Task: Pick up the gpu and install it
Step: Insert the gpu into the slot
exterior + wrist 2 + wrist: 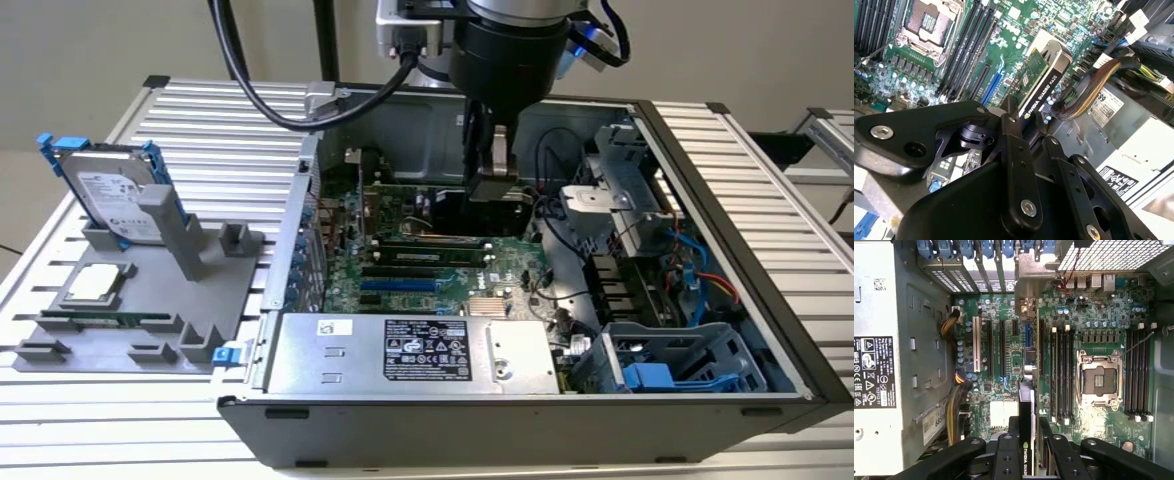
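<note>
Jaws clenched on the gpu [1025, 440], card held edge-on between them, low centre in the first wrist view, over the motherboard [1004, 390] slots. In the exterior view, the computer case [747, 300] fills centre frame on the tabletop [80, 440].

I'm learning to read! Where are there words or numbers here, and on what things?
White lettering runs along the black edge of the flat green-and-black gpu, clamped in the black gripper.
Printed label on the silver power supply box: too small to read.
Printed label on the silver hard drive with blue rails: too small to read.
</note>
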Available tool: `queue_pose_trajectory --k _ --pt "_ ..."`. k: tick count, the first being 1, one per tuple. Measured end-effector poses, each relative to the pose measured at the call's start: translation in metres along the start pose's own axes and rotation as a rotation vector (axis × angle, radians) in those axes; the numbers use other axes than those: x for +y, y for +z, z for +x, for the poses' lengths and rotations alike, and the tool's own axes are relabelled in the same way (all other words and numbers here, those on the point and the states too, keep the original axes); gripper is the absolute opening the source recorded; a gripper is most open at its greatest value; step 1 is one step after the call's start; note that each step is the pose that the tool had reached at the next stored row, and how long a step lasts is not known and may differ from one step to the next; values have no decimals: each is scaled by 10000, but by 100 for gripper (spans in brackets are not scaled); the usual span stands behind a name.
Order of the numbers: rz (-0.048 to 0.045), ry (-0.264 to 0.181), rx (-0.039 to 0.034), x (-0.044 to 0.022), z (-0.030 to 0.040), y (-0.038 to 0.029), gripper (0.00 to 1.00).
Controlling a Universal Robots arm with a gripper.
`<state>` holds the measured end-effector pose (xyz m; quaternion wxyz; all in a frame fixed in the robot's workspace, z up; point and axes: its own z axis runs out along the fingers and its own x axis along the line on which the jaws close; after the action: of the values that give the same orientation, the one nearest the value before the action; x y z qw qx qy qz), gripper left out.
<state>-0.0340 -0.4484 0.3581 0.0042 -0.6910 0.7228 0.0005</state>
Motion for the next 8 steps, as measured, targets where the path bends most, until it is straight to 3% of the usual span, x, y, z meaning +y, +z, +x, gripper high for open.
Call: queue_pose_trajectory --k 8 --pt "1 0 -4 0 0 14 0"
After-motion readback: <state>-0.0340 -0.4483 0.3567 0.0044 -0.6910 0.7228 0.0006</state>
